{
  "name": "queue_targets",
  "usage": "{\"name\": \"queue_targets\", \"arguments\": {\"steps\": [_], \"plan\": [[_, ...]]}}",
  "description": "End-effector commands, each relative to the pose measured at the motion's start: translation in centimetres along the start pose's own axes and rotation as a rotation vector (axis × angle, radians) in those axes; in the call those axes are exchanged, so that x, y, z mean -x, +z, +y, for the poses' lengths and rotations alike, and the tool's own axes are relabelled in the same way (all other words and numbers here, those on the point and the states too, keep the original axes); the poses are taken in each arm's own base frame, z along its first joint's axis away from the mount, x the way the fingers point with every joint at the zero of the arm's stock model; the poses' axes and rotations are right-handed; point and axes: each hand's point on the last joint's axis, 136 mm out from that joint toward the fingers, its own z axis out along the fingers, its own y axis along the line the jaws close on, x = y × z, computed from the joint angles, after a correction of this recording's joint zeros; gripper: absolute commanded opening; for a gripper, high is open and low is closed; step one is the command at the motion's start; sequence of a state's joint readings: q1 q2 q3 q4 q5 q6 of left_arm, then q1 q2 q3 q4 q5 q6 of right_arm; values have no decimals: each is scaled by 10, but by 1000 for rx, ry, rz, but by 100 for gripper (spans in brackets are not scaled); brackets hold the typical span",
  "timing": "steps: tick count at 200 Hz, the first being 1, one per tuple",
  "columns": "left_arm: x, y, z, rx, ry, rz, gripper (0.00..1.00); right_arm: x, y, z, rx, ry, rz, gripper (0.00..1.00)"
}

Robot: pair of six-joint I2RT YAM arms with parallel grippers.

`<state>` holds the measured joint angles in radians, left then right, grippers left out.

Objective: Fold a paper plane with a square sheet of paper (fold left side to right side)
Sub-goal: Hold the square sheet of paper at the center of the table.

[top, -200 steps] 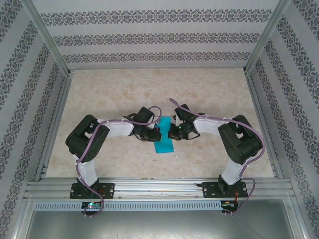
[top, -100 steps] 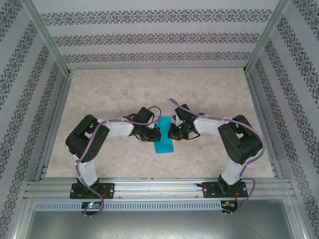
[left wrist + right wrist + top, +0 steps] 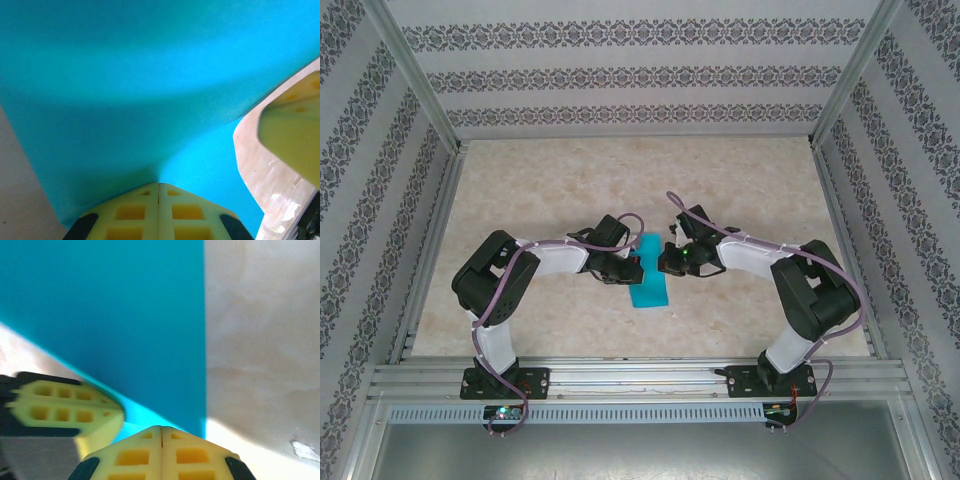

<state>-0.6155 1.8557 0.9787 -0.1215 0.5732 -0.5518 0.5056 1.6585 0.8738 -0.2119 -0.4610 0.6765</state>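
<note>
— Where is the sheet of paper (image 3: pixel 651 284)?
— It is a narrow teal-blue strip on the marbled table (image 3: pixel 560 190), between the two grippers.
— How do the jaws of the left gripper (image 3: pixel 159 185) stand?
— Fully closed, with no gap between the yellow pads. The paper rises from their tips, so it is pinched.
— And the right gripper (image 3: pixel 161 428)?
— Also pressed together, but raised a little above the table, holding no paper.
</note>
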Motion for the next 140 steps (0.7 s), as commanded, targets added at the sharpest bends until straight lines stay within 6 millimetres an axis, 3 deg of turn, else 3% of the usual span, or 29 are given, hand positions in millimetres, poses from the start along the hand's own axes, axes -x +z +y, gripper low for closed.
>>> {"name": "queue_targets", "arguments": {"steps": [1,82,113,140], "plan": [[-18,13,24,80,-49,62,1,6,-1,14,78,-23,-17,0],[-17,15,22,77,-46,75,1,21,28,26,105,-52,11,0],[-18,14,23,80,-43,80,1,24,36,22,91,-46,18,0],[-20,14,24,85,-43,83,1,20,42,6,28,-8,27,0]]}}
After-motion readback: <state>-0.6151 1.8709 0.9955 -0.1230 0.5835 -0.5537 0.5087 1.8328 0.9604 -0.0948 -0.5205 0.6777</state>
